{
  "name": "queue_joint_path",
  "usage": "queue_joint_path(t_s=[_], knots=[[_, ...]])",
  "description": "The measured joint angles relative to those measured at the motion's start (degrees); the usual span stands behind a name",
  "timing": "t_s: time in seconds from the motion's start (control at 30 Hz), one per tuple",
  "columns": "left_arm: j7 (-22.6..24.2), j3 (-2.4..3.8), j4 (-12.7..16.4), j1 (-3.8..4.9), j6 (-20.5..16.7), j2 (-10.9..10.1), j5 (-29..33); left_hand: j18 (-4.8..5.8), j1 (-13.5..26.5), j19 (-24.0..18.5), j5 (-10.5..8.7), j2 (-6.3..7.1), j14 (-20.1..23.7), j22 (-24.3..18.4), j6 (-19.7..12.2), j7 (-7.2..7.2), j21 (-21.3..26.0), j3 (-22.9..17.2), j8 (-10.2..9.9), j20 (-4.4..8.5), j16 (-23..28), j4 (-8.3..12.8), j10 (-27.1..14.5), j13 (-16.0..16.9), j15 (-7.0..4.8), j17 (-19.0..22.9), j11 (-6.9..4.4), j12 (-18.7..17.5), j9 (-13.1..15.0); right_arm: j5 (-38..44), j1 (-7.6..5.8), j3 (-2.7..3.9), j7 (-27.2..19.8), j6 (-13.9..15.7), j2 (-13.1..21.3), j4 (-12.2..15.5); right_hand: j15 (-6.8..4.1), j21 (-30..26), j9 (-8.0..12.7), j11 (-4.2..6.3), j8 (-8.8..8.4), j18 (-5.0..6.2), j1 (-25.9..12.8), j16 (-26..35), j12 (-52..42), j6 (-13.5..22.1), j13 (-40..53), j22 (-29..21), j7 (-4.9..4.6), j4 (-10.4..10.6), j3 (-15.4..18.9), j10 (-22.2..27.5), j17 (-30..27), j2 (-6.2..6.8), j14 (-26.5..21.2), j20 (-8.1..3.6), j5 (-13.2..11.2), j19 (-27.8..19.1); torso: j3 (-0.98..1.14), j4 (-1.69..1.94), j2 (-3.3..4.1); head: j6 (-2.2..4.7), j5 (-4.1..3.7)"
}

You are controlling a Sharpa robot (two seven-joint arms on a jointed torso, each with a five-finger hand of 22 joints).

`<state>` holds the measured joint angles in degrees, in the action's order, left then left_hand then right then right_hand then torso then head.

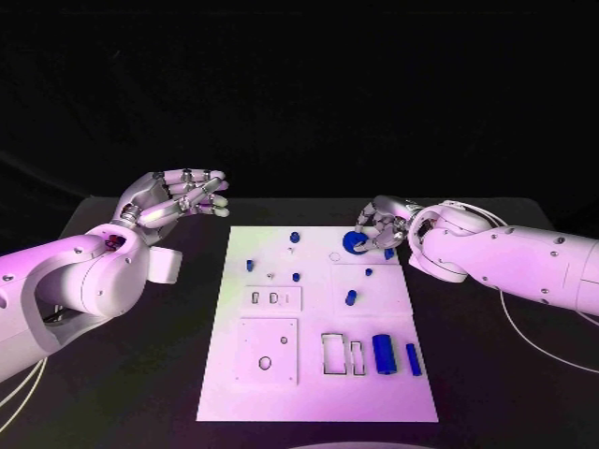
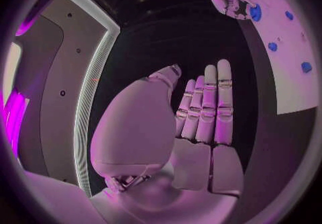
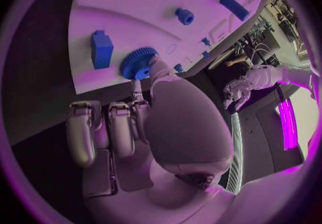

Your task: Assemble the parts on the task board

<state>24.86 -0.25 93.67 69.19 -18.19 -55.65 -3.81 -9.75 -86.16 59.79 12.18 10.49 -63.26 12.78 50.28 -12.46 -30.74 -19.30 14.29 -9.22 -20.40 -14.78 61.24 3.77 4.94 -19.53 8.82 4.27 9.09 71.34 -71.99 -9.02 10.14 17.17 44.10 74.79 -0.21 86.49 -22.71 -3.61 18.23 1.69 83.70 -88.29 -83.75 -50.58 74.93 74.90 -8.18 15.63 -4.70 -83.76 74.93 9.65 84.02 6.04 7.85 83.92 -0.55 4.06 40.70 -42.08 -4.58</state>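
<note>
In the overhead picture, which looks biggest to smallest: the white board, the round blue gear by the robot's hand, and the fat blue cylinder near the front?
1. Task board
2. Blue cylinder
3. Blue gear; the right hand partly hides the gear.

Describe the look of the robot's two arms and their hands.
Both arms have smooth white rounded shells dotted with small dark screws. Thin white cables trail beside each. The left robot hand and right robot hand are silver, many-fingered, with segmented fingers and pale fingertip pads.

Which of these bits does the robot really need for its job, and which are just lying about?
For the job:
task board
blue gear, held by the right hand
blue cylinder
blue bar
small blue pegs

Just there:
black table
left hand, held up open, holding nothing
</note>
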Motion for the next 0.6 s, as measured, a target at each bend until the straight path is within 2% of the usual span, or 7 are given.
queue_joint_path(t_s=[0.13,0.3,0.43,0.47,0.53,0.6], knots=[[-0.04,0.00,-0.01,0.00,0.03,-0.01,0.00,0.00,0.00,0.00,0.00,0.00,0.00,0.00,0.00,0.00,0.00,0.00,0.00,0.00,0.00,0.00,0.00,0.00,0.00,0.00,0.00,0.00,0.00,1.13,0.13,-0.06,-0.11,0.51,0.24,0.63,0.00,0.61,-0.04,0.21,0.39,0.00,0.76,-0.23,-1.13,-1.66,0.00,0.00,0.42,-0.01,-2.60,-0.21,0.00,0.15,0.00,0.00,0.00,0.00,-0.01,-0.04,-0.02,-0.01,-0.02],[-0.08,0.00,-0.04,0.00,0.07,0.00,0.00,0.00,0.00,0.00,0.00,0.00,0.00,0.00,0.00,0.00,0.00,0.00,0.00,0.00,0.00,0.00,0.00,0.00,0.00,0.01,0.00,0.00,0.00,2.42,0.38,-0.19,-0.51,2.02,0.34,1.57,-0.76,1.52,-0.01,0.90,0.35,0.00,0.92,-0.23,-2.22,-3.75,-0.01,0.04,1.06,-0.03,-6.04,-0.14,-0.01,0.00,-0.03,-0.60,-0.25,-0.04,-0.03,-0.07,-0.05,0.04,0.02],[-0.09,0.00,-0.07,0.00,0.09,0.03,0.00,0.00,0.00,0.00,0.00,0.00,0.00,0.00,0.00,0.00,0.00,-0.16,0.00,0.00,0.00,0.16,0.00,-0.01,0.00,-0.07,0.00,0.00,0.00,3.45,0.40,-0.18,-1.00,3.95,0.27,2.32,-1.05,1.70,-0.03,1.25,0.67,0.00,1.45,-0.23,-2.44,-4.19,-0.01,0.04,0.70,-0.07,-8.32,-0.39,-0.01,0.38,0.02,-0.74,-0.40,0.10,-0.07,0.00,-0.09,0.12,0.08],[-0.10,0.00,-0.09,0.00,0.10,0.03,0.01,0.00,0.00,0.00,0.00,0.00,0.00,0.00,0.00,0.00,0.00,-0.16,0.00,0.00,0.00,0.16,0.00,-0.01,0.00,-0.07,0.00,0.00,0.00,3.70,0.40,-0.18,-1.10,4.48,0.24,2.53,-1.05,1.95,-0.03,1.37,0.67,0.01,1.45,-0.43,-2.67,-4.27,-0.01,0.04,0.62,-0.08,-8.81,-0.27,-0.01,0.38,0.02,-1.09,-0.32,0.08,-0.07,0.00,-0.09,0.13,0.12],[-0.10,0.00,-0.12,0.00,0.11,0.03,0.01,0.00,0.00,0.00,0.00,0.00,0.00,0.01,0.00,0.00,0.00,-0.16,0.00,0.00,0.00,0.16,0.00,-0.01,0.00,-0.07,0.00,0.00,0.00,4.39,0.37,-0.15,-1.32,5.71,0.12,3.11,-1.36,1.96,-0.04,1.53,0.67,-0.69,1.45,-0.45,-2.67,-4.28,-0.01,0.04,0.61,-0.19,-9.62,-0.11,-0.01,0.38,-0.08,-1.14,-0.27,0.09,-0.11,0.02,-0.10,0.16,0.13],[-0.11,0.00,-0.14,0.00,0.12,0.03,0.01,0.00,0.00,0.00,0.00,0.00,0.00,0.01,0.00,0.00,0.00,-0.16,0.00,0.00,0.00,0.16,0.00,-0.01,0.00,-0.07,0.00,0.00,0.00,5.07,0.30,-0.13,-1.43,6.76,0.01,3.73,-1.45,2.18,-0.03,1.57,0.67,-0.88,1.45,-0.45,-2.67,-4.28,-0.01,0.04,0.61,-0.28,-10.18,-0.08,-0.01,0.38,0.02,-1.14,-0.24,0.09,-0.10,0.02,-0.10,0.21,0.14]])
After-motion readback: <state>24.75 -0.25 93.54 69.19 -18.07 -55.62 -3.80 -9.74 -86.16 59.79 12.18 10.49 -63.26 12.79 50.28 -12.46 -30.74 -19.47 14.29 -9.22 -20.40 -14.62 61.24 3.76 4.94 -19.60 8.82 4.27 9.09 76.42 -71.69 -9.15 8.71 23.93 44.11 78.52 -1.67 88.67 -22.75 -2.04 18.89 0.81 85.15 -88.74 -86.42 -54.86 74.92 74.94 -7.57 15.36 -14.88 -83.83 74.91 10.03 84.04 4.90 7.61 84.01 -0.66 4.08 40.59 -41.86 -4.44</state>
